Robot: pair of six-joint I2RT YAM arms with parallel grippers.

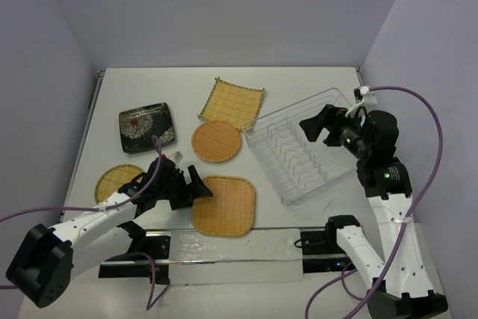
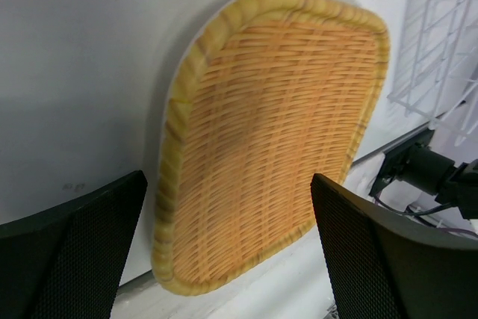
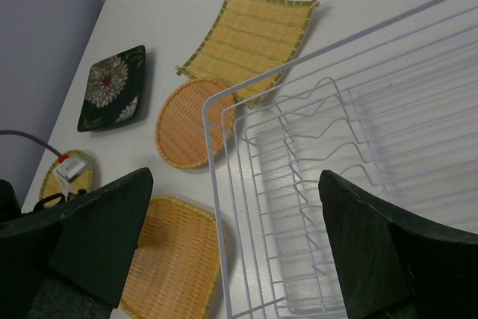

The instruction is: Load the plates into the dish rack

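Note:
Several plates lie flat on the white table: a dark flower-patterned square plate [image 1: 146, 125], a fringed woven square [image 1: 232, 103], a round woven plate [image 1: 216, 141], a rounded-square woven plate [image 1: 223, 205], and a small round one [image 1: 118, 182] partly under my left arm. The wire dish rack [image 1: 302, 155] stands to their right and holds nothing. My left gripper [image 1: 196, 188] is open, low at the left edge of the rounded-square plate [image 2: 272, 132], not touching it. My right gripper [image 1: 317, 126] hovers open above the rack's far side [image 3: 213, 184].
The table's left edge runs close to the dark plate and the small round plate. Purple cables trail from both arms. A clear strip [image 1: 224, 248] lies along the near edge between the arm bases. Walls close in the back and both sides.

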